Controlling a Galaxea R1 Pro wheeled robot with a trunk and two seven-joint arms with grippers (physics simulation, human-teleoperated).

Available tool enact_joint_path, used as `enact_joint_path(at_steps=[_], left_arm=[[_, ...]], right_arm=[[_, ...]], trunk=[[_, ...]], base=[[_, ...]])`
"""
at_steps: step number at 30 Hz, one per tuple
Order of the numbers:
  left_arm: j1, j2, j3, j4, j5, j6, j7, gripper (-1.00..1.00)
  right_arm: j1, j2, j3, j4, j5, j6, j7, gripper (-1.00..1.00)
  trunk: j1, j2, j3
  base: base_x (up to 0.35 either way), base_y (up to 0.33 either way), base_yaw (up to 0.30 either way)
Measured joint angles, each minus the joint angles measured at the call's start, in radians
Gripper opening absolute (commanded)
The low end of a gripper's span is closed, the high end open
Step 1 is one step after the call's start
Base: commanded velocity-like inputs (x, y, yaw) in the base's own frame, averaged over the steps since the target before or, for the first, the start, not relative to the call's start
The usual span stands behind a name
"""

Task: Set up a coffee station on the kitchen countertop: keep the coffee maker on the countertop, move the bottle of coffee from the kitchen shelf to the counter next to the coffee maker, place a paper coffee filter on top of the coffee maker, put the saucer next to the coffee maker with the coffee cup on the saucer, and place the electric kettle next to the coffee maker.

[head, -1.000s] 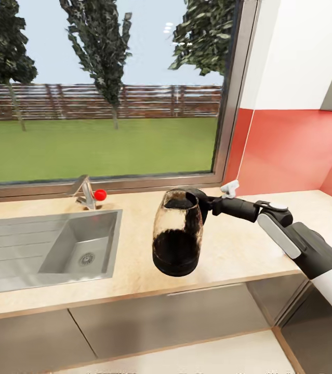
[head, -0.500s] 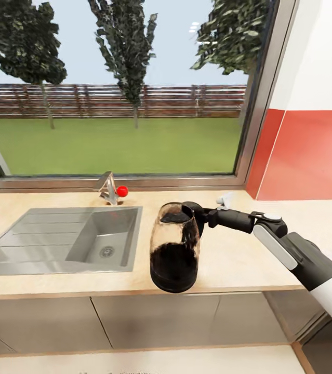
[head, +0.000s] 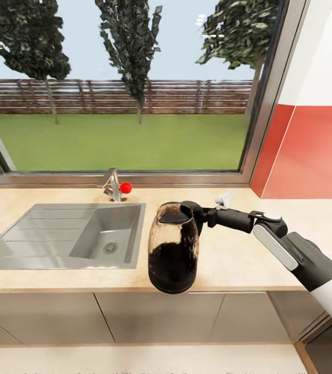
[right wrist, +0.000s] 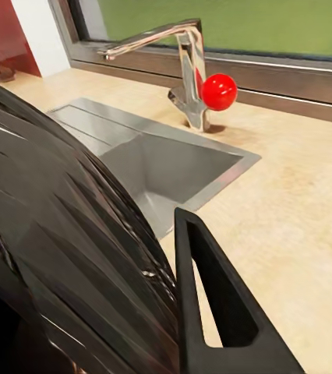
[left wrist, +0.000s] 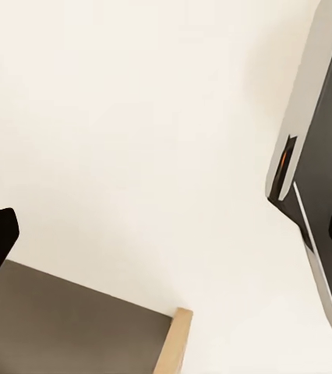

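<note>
Beyond the wide window (head: pixel 119 88), lawn, fence and trees are filling the background, and the whole scene is sliding rightward against the earlier pictures, so the camera is turning left rather than the fixtures moving. Running beneath it, the pale countertop (head: pixel 233 259) is stretching from the left wall to the red splashback (head: pixel 316 150). Set into it, the steel sink (head: pixel 62 236) is now showing almost whole, where a second ago its left end was cut off. The coffee maker is nowhere on this stretch, so the robot is judged to be travelling along the counter toward it.

Reaching in from the right, the right arm (head: pixel 285 249) is keeping its pose relative to the camera. The electric kettle (head: pixel 173 249) is hanging from it by the handle, upright, its base over the counter's front edge and apparently clear of the surface. The right gripper (head: pixel 203 215) is clamped on that handle; in the right wrist view the kettle's dark body (right wrist: pixel 65 257) is looming close. The left gripper's state cannot be told: its wrist view is giving just dark slivers at the edges. Smallest, the tap (head: pixel 113 185) with its red knob (head: pixel 126 187) is standing behind the basin.
</note>
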Motion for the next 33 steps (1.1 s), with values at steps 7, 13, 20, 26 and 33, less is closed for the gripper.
enact_joint_path(at_steps=[7,13,20,26,33], left_arm=[[0.001,-0.009,-0.001,0.0,-0.001,-0.001,0.0,1.0],[0.001,-0.009,-0.001,0.0,0.0,-0.004,0.0,1.0],[0.0,-0.009,-0.002,0.0,0.002,-0.005,0.0,1.0],[0.0,-0.008,-0.003,0.0,0.002,-0.005,0.0,1.0],[0.0,-0.008,0.0,0.001,0.002,-0.005,0.0,1.0]], right_arm=[[0.002,0.0,0.0,-0.001,0.0,0.0,0.0,-1.0],[0.002,0.0,-0.001,0.0,0.0,-0.001,0.0,-1.0],[0.002,0.001,-0.001,-0.002,0.0,-0.002,-0.001,-1.0],[0.002,0.001,-0.001,-0.001,0.0,-0.002,-0.002,-1.0],[0.002,0.0,-0.002,0.0,0.001,-0.002,-0.001,-1.0]], trunk=[[0.0,0.0,-0.01],[0.0,0.0,-0.017],[0.0,0.0,-0.023],[-0.001,0.0,-0.028],[0.0,0.0,-0.031]], base=[[0.0,0.0,0.145],[0.0,0.0,0.212],[0.071,0.0,0.237],[0.262,0.0,0.24],[0.283,0.021,0.055]])
